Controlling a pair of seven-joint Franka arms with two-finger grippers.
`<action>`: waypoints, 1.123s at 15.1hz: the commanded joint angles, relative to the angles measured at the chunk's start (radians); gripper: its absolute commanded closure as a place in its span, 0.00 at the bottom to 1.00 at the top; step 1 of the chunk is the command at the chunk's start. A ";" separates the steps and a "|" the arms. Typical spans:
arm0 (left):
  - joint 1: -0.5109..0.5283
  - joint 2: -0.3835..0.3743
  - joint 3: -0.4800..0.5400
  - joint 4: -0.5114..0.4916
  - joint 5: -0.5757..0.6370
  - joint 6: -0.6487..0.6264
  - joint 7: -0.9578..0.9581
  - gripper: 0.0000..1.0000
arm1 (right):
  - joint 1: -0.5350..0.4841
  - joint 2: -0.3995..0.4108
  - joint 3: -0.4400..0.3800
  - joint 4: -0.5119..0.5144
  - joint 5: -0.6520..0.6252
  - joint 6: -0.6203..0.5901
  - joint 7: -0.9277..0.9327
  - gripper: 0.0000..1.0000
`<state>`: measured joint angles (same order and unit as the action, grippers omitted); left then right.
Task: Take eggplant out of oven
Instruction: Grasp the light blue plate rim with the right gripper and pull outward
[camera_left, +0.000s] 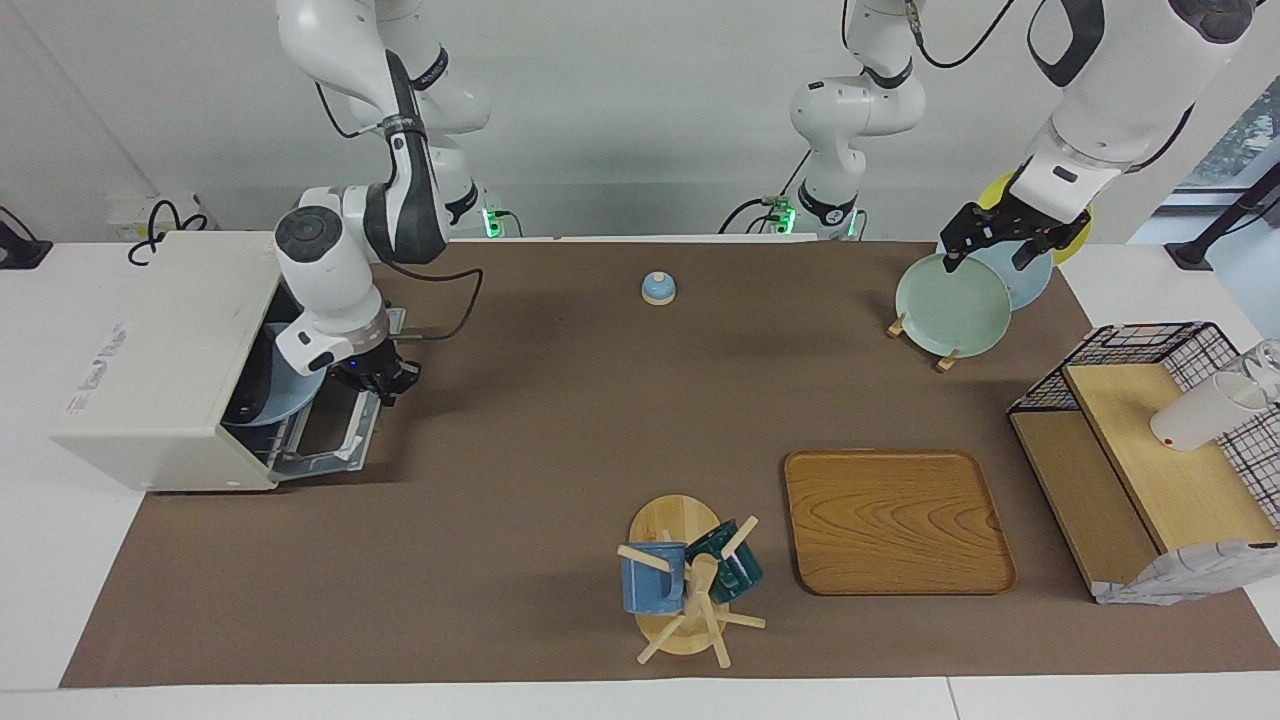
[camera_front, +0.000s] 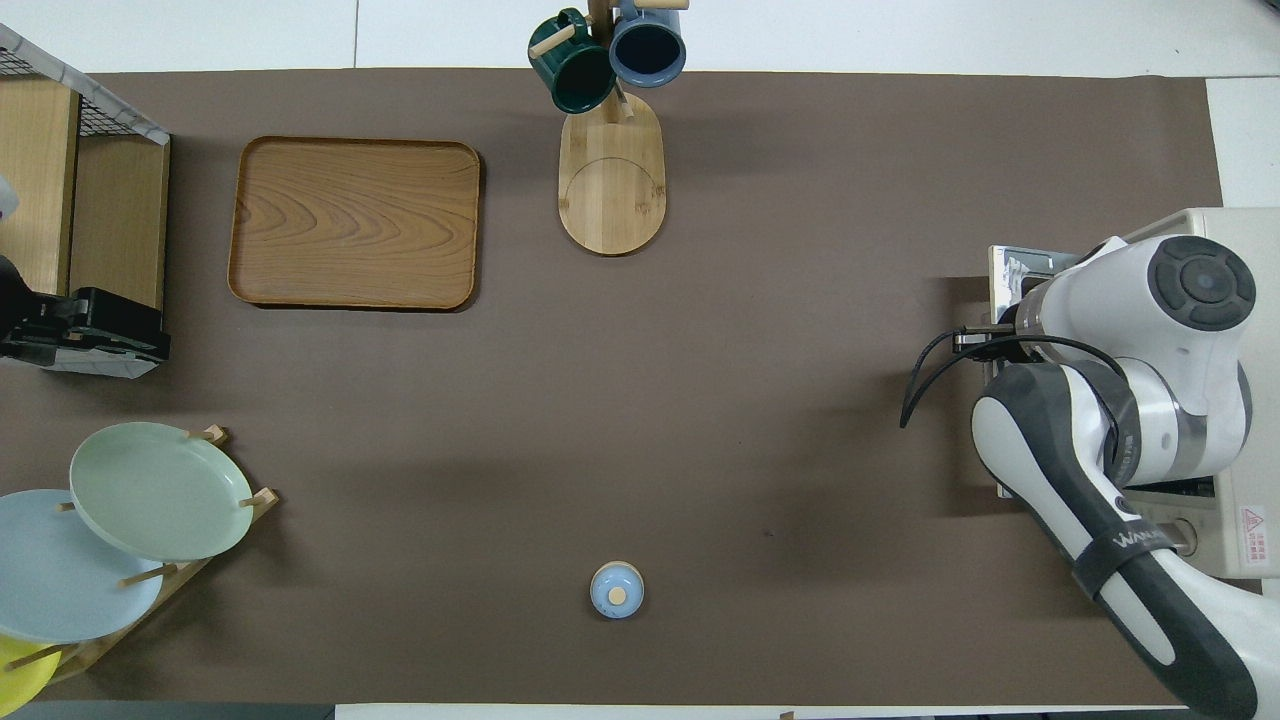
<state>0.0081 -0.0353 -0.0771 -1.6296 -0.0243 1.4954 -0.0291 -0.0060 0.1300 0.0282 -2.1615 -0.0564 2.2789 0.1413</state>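
right arm hides oven (camera_left: 160, 360) interior.

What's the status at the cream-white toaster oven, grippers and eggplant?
Right gripper at the cream-white toaster oven, over its dropped door. Left gripper waits beside the plate rack. Eggplant not visible; a light blue plate sits inside.
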 joint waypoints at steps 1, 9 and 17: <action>0.016 -0.015 -0.010 -0.007 -0.005 -0.009 -0.002 0.00 | -0.040 0.054 -0.021 0.023 0.023 0.062 -0.014 1.00; 0.016 -0.015 -0.010 -0.007 -0.005 -0.007 -0.003 0.00 | -0.003 -0.004 -0.011 0.126 0.026 -0.148 0.001 0.59; 0.016 -0.015 -0.010 -0.007 -0.005 -0.007 -0.002 0.00 | -0.071 -0.062 -0.014 0.083 0.000 -0.234 -0.040 0.28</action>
<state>0.0082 -0.0353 -0.0771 -1.6296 -0.0243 1.4954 -0.0291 -0.0480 0.0883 0.0071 -2.0319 -0.0400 2.0308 0.1331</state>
